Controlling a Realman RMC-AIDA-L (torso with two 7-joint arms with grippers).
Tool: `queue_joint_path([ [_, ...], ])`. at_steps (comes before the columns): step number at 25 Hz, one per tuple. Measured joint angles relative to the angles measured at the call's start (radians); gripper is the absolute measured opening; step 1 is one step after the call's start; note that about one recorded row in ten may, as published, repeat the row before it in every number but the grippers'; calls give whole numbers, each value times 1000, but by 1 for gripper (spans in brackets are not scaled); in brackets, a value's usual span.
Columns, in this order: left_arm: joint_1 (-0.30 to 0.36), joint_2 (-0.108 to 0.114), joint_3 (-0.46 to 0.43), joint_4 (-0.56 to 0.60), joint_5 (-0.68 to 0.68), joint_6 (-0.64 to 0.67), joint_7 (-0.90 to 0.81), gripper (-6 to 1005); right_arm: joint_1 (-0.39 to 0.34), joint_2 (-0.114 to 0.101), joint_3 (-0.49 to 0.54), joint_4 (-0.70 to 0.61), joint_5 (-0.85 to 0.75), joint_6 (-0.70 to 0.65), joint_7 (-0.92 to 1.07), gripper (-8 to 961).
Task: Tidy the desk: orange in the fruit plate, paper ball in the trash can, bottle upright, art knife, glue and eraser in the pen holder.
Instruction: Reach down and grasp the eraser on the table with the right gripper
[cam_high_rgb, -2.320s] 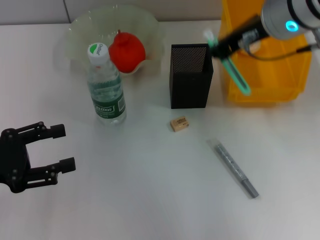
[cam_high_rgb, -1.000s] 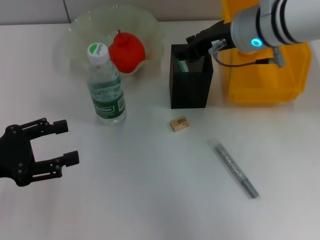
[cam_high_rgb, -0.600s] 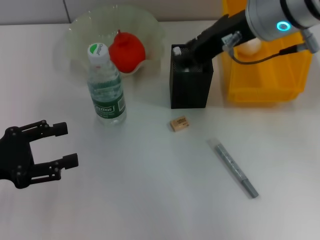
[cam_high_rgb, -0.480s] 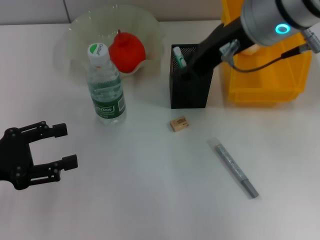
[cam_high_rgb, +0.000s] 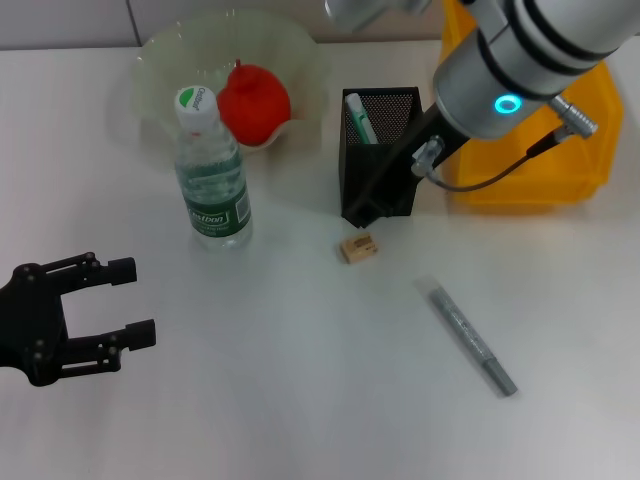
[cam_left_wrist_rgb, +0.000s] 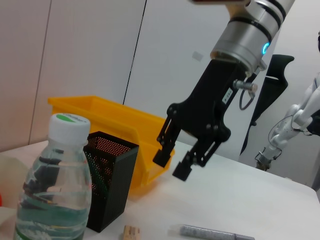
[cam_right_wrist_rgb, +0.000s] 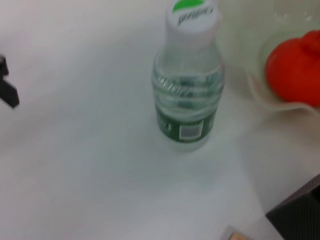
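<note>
Tan eraser lies on the table just at 6 o'clock of the black mesh pen holder; it looks small, light and fairly stiff, so pinch it across its short sides. Right gripper hangs empty with fingers apart above it, left gripper parked open at 8 o'clock. Bottle stands upright, its label and cap print too small to read; grey knife lies at 4 o'clock.
</note>
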Motion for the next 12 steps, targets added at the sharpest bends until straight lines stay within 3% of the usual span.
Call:
queue_joint_path([
  [6,-1,0,0,0,0,-1,2,801,33,0,-90,72,-4,14,-18,469],
  [12,-3,-5,0,0,3,-4,1,801,69,3,-195,173,-5,113,-31,479],
])
